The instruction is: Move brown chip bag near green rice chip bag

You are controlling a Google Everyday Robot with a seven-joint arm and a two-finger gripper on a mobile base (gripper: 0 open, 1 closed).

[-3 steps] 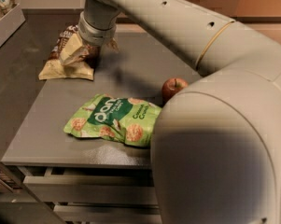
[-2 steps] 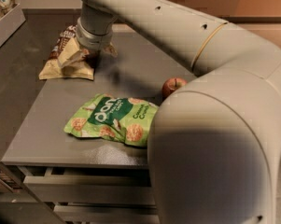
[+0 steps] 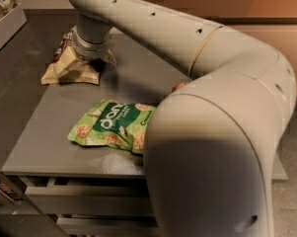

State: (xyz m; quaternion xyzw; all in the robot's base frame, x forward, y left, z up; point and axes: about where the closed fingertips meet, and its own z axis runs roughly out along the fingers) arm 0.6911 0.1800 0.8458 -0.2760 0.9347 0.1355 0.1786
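1. Camera view: brown chip bag (image 3: 69, 69) is seen at the far left of the counter (image 3: 49, 147), long axis running away from the camera, cream edge nearest.
2. Directly over it the gripper (image 3: 91, 53) is lowered; it is open and holds nothing yet.
3. One brown bag and one green rice chip bag (image 3: 113, 125) are counted, apart; the green one lies crosswise near the front edge.
4. Its right end and a reddish round thing (image 3: 180, 86) are partly hidden by the arm (image 3: 212, 132).

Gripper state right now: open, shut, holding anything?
Gripper: down at the brown chip bag, at the far left of the table; open, holding nothing yet; whether it is starting to close cannot be told.
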